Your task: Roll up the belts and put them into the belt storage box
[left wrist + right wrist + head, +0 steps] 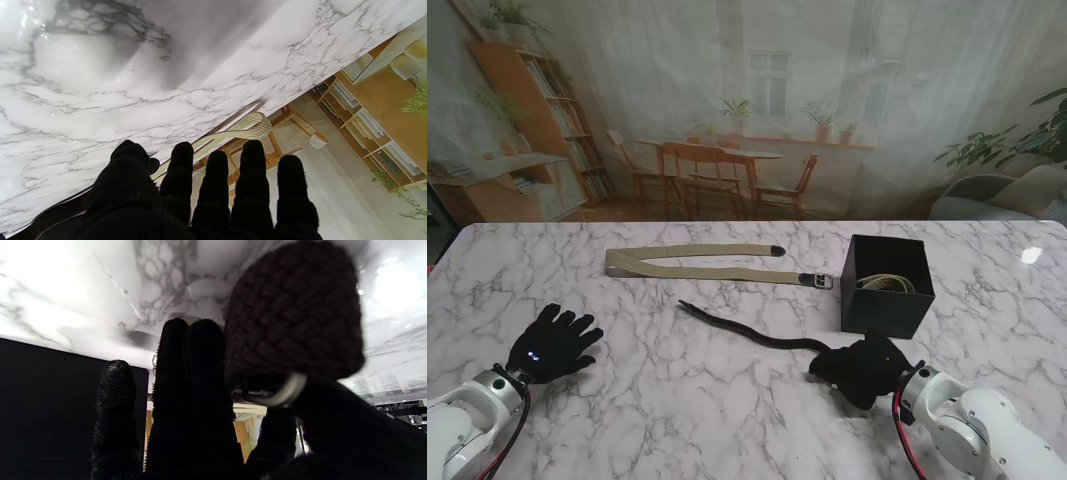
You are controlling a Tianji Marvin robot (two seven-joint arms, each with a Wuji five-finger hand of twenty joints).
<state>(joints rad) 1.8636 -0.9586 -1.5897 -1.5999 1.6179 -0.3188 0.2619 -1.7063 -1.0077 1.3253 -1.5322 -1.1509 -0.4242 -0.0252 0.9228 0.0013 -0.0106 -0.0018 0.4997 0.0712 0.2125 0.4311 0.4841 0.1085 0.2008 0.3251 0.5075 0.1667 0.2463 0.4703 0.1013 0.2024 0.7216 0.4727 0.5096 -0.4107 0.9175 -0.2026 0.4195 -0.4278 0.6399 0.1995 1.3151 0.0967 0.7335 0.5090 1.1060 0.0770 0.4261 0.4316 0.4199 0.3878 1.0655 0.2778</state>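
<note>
so, at the lower right of the stand view the right hand (864,368) is curled around the buckle end of the dark braided belt (747,330), and the right wrist view shows that braided end (293,316) and its metal ring (283,395) pinched against the gloved fingers (196,373). from there the belt trails up and left across the marble table (677,400) to a thin tip near the centre of the frame. just above and right of that hand sits the black storage box (887,285), with 1 pale belt (887,283) already coiled inside. the tan belt (707,263) lies folded flat in the upper middle, its buckle just left of the box. at lower left the left hand (555,342) rests with fingers spread, holding nothing.
</note>
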